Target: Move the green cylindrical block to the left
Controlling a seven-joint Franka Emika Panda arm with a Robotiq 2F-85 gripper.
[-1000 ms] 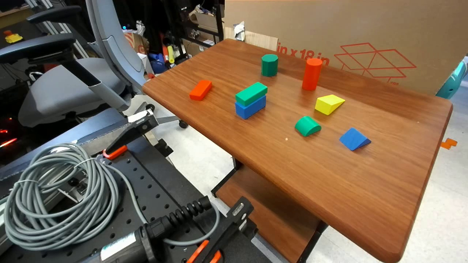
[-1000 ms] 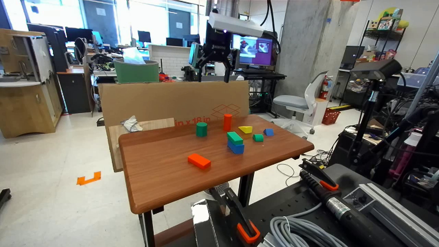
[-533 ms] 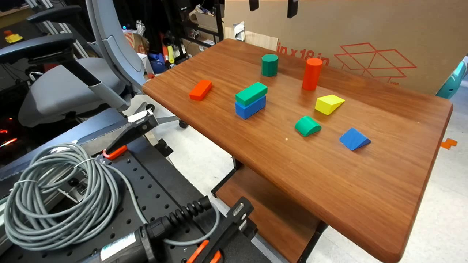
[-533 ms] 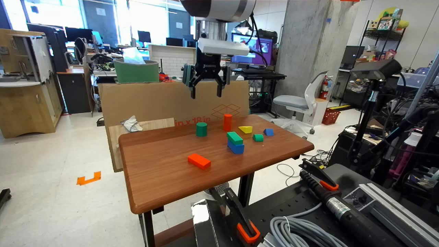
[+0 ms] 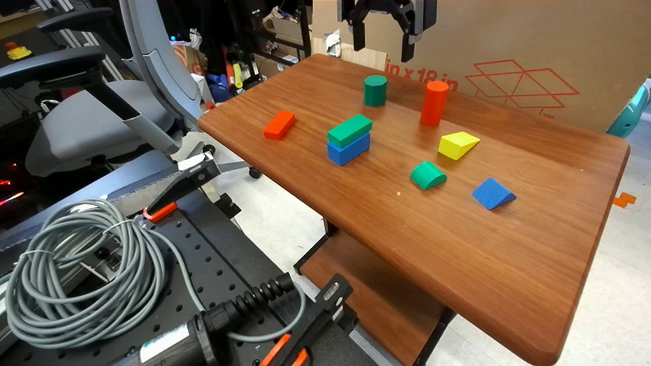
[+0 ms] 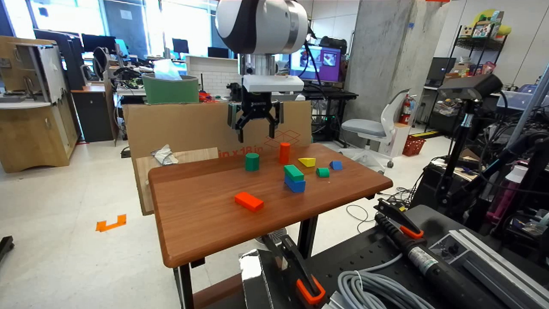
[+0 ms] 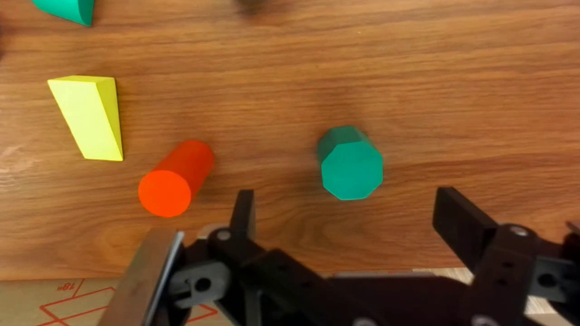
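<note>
Gripper (image 5: 383, 50) partly outside an exterior view

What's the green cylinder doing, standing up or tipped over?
Standing up: in both exterior views, the green cylinder has its flat top facing upward.

In an exterior view the camera looked steeply down on the table (image 5: 508, 264); in an exterior view, from farther back, it faced the windows (image 6: 186, 23). The wrist camera, nearest, looked down. All three shared the upright green block (image 7: 352, 171).
</note>
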